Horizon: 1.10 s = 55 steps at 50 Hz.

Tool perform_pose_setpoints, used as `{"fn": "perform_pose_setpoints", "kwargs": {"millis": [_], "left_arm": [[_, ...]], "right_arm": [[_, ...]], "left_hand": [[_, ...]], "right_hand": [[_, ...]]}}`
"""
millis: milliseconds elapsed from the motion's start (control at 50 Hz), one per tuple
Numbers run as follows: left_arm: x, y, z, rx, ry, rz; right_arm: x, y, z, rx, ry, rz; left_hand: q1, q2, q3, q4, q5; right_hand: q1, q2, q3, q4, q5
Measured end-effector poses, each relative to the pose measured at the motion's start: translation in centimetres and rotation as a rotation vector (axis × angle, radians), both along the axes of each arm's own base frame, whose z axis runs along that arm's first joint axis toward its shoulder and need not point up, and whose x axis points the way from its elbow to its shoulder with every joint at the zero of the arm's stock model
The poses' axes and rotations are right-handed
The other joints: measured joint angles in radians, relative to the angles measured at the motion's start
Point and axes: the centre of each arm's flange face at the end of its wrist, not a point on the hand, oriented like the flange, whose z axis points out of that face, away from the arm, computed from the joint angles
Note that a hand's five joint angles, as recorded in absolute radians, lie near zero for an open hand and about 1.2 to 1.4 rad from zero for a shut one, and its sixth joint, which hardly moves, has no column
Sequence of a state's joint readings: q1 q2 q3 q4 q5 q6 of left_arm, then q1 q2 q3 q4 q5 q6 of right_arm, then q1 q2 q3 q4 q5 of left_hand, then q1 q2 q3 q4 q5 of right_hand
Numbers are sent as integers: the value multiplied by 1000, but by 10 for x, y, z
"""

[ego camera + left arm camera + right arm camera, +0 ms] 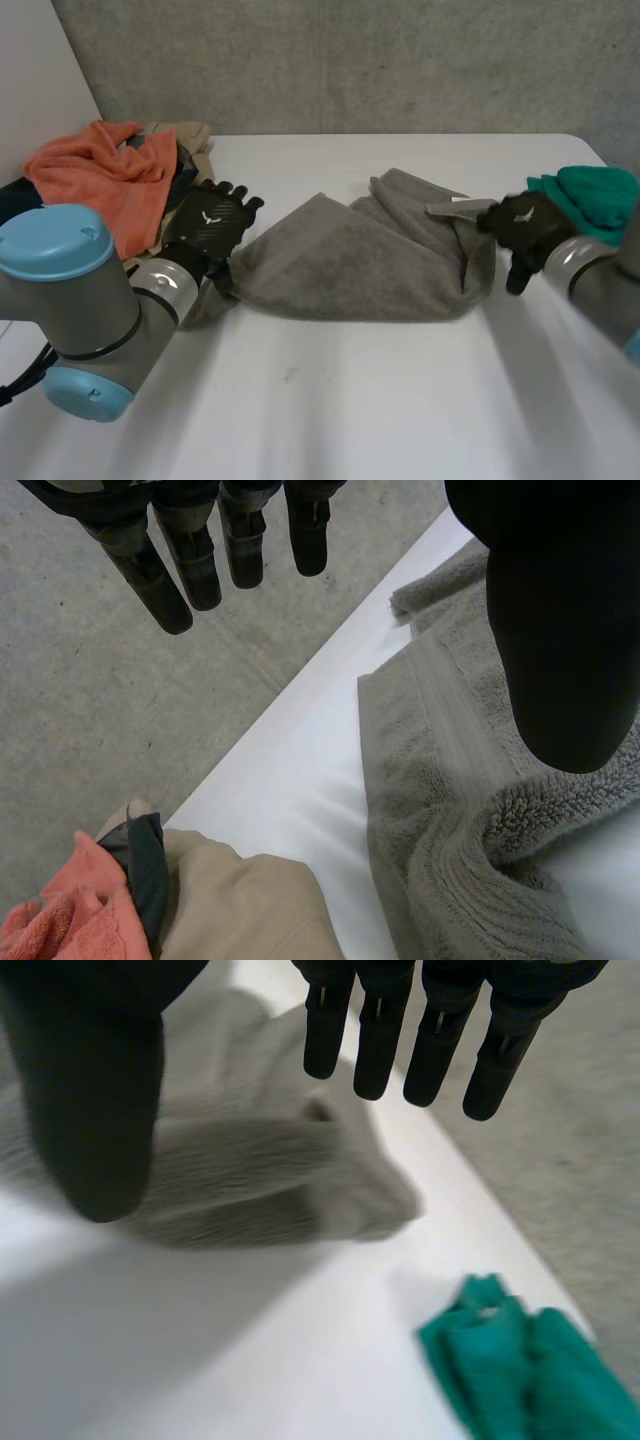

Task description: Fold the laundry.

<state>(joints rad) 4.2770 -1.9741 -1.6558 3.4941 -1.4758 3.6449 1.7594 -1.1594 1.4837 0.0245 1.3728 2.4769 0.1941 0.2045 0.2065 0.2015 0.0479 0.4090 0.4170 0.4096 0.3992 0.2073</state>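
The flat white table (pixel 350 400) carries everything. Across its middle lies the rumpled grey terry towel (pixel 350 265), partly folded over itself, with a thick ridge bunched at its left end. At the table's far left corner sits a heap of laundry: a crumpled orange towel (pixel 100 175) on top, a beige garment (pixel 240 900) and a dark piece of cloth (pixel 150 855) under it. A bunched teal knitted cloth (pixel 595 200) rests at the far right edge, apart from the grey towel. The black left hand (pixel 205 230) hovers at the grey towel's left end, fingers straight and thumb spread wide, holding nothing. The black right hand (pixel 525 225) hangs at the towel's right end, fingers likewise straight and spread from the thumb, gripping nothing.
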Motion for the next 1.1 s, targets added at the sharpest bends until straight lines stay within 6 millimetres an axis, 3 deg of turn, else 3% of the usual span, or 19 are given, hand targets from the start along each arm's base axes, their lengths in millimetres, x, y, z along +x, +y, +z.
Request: {"fn": "perform_pose_setpoints", "kwargs": {"millis": [80,160,320,600,640,700,740,800,920,1020,1100], "left_arm": [[0,0,2,-1,6,2],[1,0,3,0,11,5],[1,-1,3,0,15,8],[2,-2,3,-1,15,11],[2,-3,4,-3,16,13],[2,-4,5,-7,18,14],[2,-4,6,-10,20,13],[0,-6,10,-19,27,10],[-12,-9,28,-50,60,-27],[-30,-10,50,-55,94,-97],[-54,-9,65,2,108,-175]], "right_arm": [[-12,-21,28,-12,-52,-24],[-18,-40,34,31,-66,4],[-21,-62,10,127,32,163],[-2,-83,-38,56,36,264],[0,-83,-48,56,57,278],[1,-82,-55,55,96,296],[1,-80,-54,52,113,303],[1,-75,-42,47,123,311],[11,-50,13,16,59,341],[27,-12,76,-71,-21,403],[43,34,133,-176,-103,466]], "left_hand": [[0,0,0,0,0],[0,0,0,0,0],[0,0,0,0,0],[0,0,0,0,0],[0,0,0,0,0],[0,0,0,0,0],[0,0,0,0,0],[0,0,0,0,0],[0,0,0,0,0],[0,0,0,0,0],[0,0,0,0,0]], "right_hand": [[-5,0,-7,-13,-18],[-5,0,-7,-13,-18],[-5,0,-7,-13,-18],[-4,0,-6,-11,-9],[49,15,26,44,66],[514,483,481,494,515],[692,688,676,688,708],[718,750,769,787,779],[718,750,775,795,779],[718,750,775,796,779],[718,750,779,796,779]]}}
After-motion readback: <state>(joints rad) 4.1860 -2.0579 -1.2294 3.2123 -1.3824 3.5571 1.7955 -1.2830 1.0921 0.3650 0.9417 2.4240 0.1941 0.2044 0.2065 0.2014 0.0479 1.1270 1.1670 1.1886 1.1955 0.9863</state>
